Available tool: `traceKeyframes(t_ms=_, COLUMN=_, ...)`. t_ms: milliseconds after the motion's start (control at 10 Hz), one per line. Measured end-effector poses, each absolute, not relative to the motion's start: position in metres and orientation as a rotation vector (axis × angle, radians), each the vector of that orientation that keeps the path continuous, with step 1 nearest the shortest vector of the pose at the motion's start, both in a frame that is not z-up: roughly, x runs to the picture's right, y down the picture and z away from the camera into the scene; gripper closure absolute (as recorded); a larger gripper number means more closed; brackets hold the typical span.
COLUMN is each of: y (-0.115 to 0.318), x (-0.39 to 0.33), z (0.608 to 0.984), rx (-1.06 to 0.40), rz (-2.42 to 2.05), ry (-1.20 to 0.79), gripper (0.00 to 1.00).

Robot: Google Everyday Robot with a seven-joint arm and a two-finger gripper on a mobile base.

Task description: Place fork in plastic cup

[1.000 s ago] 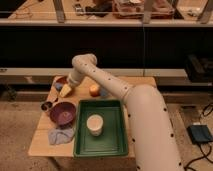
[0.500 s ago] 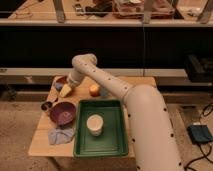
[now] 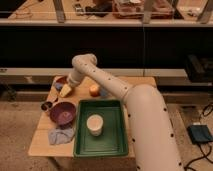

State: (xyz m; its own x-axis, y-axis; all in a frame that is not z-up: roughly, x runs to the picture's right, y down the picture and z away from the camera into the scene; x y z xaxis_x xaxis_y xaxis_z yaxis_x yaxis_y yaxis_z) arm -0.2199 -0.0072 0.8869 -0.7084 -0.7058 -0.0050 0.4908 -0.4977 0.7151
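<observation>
Hanging w/ jaws apart, tool (image 3: pixel 65 91) is over back-left of table (image 3: pixel 41 146), nr orange fruit (image 3: pixel 94 89); green tray (image 3: pixel 113 141) fills front.

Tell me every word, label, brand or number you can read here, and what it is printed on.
None: no text can be read anywhere in this view.
The white cup, green tray and reddish bowl show no markings.
The clutter at the top of the view is too blurred to tell.
The gripper, over the far left part of the table, shows no label either.

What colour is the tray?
Green, in the camera view. The tray lies beside the bowl; the gripper hovers behind the bowl.
</observation>
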Motion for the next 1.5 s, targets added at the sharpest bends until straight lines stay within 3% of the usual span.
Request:
traceKeyframes(t_ms=500, y=-0.027, x=-0.217, z=0.866, rx=0.406, rz=-2.029, ry=-0.930, gripper=0.20)
traceKeyframes(t_ms=1100, y=-0.037, x=-0.210, z=0.836, rx=0.213, rz=-1.817, ry=-0.835, gripper=0.20)
traceKeyframes(t_ms=1500, y=-0.016, x=-0.216, z=0.852, rx=0.293, rz=-1.704, ry=-1.039, gripper=0.20)
